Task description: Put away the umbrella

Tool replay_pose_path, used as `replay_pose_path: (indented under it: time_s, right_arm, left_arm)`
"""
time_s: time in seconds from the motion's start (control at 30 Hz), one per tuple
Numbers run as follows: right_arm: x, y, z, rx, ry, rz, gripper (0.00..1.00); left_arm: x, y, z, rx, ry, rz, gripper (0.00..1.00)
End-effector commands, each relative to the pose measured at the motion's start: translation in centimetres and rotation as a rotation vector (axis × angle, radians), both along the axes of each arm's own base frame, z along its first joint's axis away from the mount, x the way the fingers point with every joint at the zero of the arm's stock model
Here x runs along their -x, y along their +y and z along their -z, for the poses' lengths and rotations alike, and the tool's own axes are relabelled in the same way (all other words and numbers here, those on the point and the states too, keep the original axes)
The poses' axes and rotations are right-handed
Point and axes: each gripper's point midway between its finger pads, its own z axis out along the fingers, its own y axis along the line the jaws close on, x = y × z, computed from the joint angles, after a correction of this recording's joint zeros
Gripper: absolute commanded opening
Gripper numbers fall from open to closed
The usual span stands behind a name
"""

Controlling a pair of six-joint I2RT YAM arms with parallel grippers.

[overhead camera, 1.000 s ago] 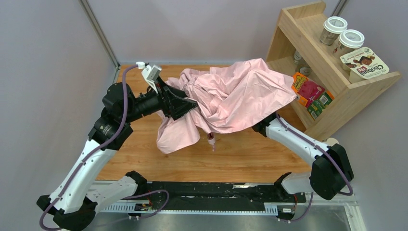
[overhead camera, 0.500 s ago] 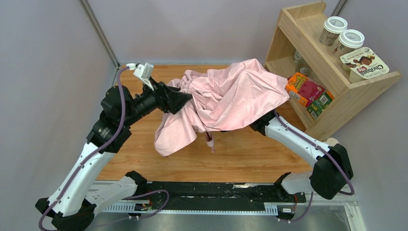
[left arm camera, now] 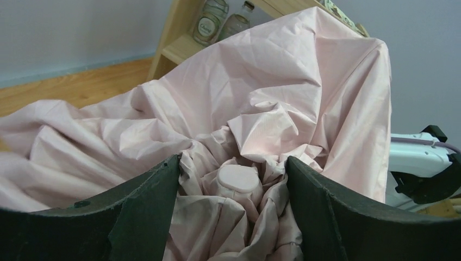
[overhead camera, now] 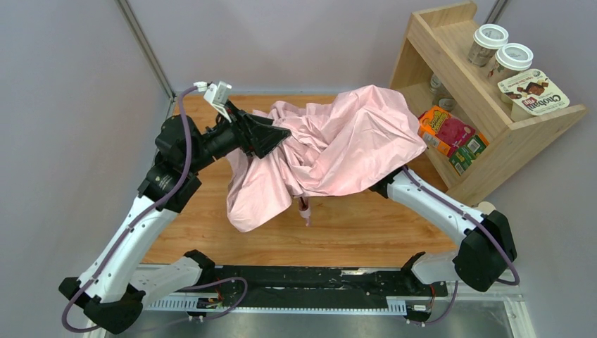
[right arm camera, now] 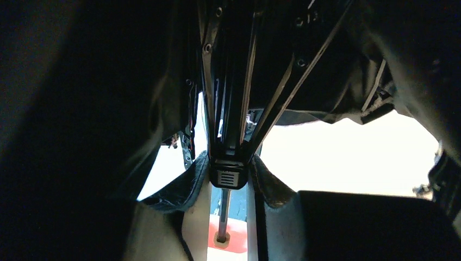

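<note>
The pale pink umbrella (overhead camera: 352,141) hangs half collapsed above the wooden table, its cloth draped over the right arm. My left gripper (overhead camera: 278,134) is at the umbrella's crown. In the left wrist view the jaws (left arm camera: 232,179) press bunched cloth around the pink top cap (left arm camera: 236,178). My right gripper (right arm camera: 228,179) is hidden under the canopy in the top view. In its wrist view it is shut on the black runner (right arm camera: 228,176) on the shaft, with ribs fanning out above. The small pale handle (overhead camera: 305,211) hangs below the cloth.
A wooden shelf unit (overhead camera: 521,130) stands at the right, close to the canopy's edge, holding two lidded jars (overhead camera: 491,39), a chocolate bag (overhead camera: 535,95) and a colourful snack box (overhead camera: 450,134). Bare table (overhead camera: 352,232) lies in front. Grey walls close the left and back.
My left gripper has risen and moved toward the back with the umbrella's crown. The canopy swayed left, then back toward the shelf. The right arm has barely moved.
</note>
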Motion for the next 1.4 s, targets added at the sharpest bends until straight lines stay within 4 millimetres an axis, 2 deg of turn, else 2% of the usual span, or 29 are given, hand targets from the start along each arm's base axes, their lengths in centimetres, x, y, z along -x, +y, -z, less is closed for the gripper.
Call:
replay_pose_path:
  time_s: [0.0, 0.1, 0.17, 0.23, 0.27, 0.3, 0.33, 0.37, 0.4, 0.43, 0.47, 0.5, 0.53, 0.6, 0.63, 0.67, 0.7, 0.8, 0.97, 1.03, 1.2, 1.23, 1.3, 1.37]
  right_arm:
    - [0.6, 0.1, -4.6, -0.125, -0.137, -0.022, 0.00]
    - [0.4, 0.3, -5.0, -0.133, -0.139, -0.018, 0.00]
    - [0.2, 0.4, -5.1, -0.133, -0.139, -0.009, 0.00]
    - [0.2, 0.3, -5.3, -0.134, -0.142, -0.007, 0.00]
    - [0.2, 0.3, -5.3, -0.132, -0.140, -0.007, 0.00]
    - [0.2, 0.3, -5.4, -0.131, -0.140, -0.002, 0.00]
    - [0.0, 0.3, -5.3, -0.127, -0.137, 0.008, 0.00]
    - [-0.1, 0.4, -5.3, -0.122, -0.134, 0.016, 0.00]
    - [-0.3, 0.4, -5.2, -0.115, -0.129, 0.028, 0.00]
    - [-0.6, 0.5, -4.9, -0.103, -0.120, 0.050, 0.00]
    - [-1.1, 0.5, -4.7, -0.091, -0.111, 0.083, 0.01]
    - [-1.6, 0.6, -4.2, -0.073, -0.098, 0.113, 0.05]
    - [-2.2, 0.7, -3.8, -0.057, -0.079, 0.148, 0.17]
    - [-3.2, 0.6, -2.8, -0.039, -0.041, 0.225, 0.33]
    - [-4.0, 0.4, -2.2, -0.034, -0.016, 0.289, 0.48]
    - [-4.9, 0.2, -1.8, -0.029, 0.005, 0.362, 0.62]
    - [-5.4, -0.1, -1.0, -0.017, 0.022, 0.399, 0.72]
    - [-6.5, -0.9, 1.8, 0.048, 0.081, 0.494, 0.91]
    - [-7.7, -3.2, 8.1, 0.161, 0.214, 0.690, 1.00]
    - [-7.6, -4.2, 9.2, 0.170, 0.266, 0.725, 1.00]
    - [-8.0, -7.7, 10.1, 0.204, 0.303, 0.927, 1.00]
    - [-7.8, -7.7, 9.5, 0.172, 0.280, 0.897, 1.00]
    - [-6.1, -6.2, 7.7, 0.091, 0.230, 0.741, 1.00]
    - [-4.5, -4.5, 5.2, 0.006, 0.128, 0.555, 0.95]
  left_arm:
    - [1.2, -1.5, 0.8, -0.026, 0.030, 0.125, 0.79]
    - [1.4, -2.3, 1.0, 0.007, 0.021, 0.171, 0.78]
    - [1.3, -2.8, 1.5, -0.011, 0.035, 0.202, 0.73]
    - [1.3, -3.2, 2.1, -0.036, 0.043, 0.226, 0.60]
    - [1.3, -3.4, 2.0, -0.044, 0.030, 0.239, 0.44]
    - [1.4, -3.5, 2.0, -0.046, 0.028, 0.253, 0.35]
    - [1.4, -3.5, 1.7, -0.046, 0.009, 0.255, 0.21]
    - [1.5, -3.5, 1.5, -0.046, -0.004, 0.260, 0.15]
    - [1.6, -3.4, 1.1, -0.043, -0.020, 0.260, 0.04]
    - [1.5, -3.2, 0.9, -0.040, -0.030, 0.243, 0.01]
    - [1.8, -2.9, 0.4, -0.035, -0.061, 0.235, 0.00]
    - [1.6, -2.6, 0.2, -0.032, -0.072, 0.208, 0.00]
    - [2.0, -2.0, -0.4, -0.024, -0.104, 0.187, 0.00]
    - [1.9, -0.7, -1.0, -0.015, -0.139, 0.109, 0.00]
    - [1.5, -0.2, -1.2, -0.007, -0.151, 0.065, 0.00]
    - [2.1, 0.5, -1.7, 0.004, -0.187, 0.048, 0.00]
    - [1.7, 1.2, -2.0, 0.013, -0.196, -0.003, 0.00]
    - [2.5, 3.4, -3.1, 0.055, -0.252, -0.093, 0.00]
    - [3.5, 7.2, -4.5, 0.093, -0.323, -0.250, 0.00]
    - [3.8, 8.5, -4.4, 0.099, -0.344, -0.306, 0.00]
    - [2.5, 11.0, -2.9, 0.088, -0.322, -0.461, 0.00]
    - [2.5, 11.0, -2.9, 0.095, -0.322, -0.463, 0.00]
    - [2.5, 10.0, -2.8, 0.107, -0.314, -0.418, 0.00]
    - [2.6, 8.6, -2.8, 0.120, -0.285, -0.344, 0.00]
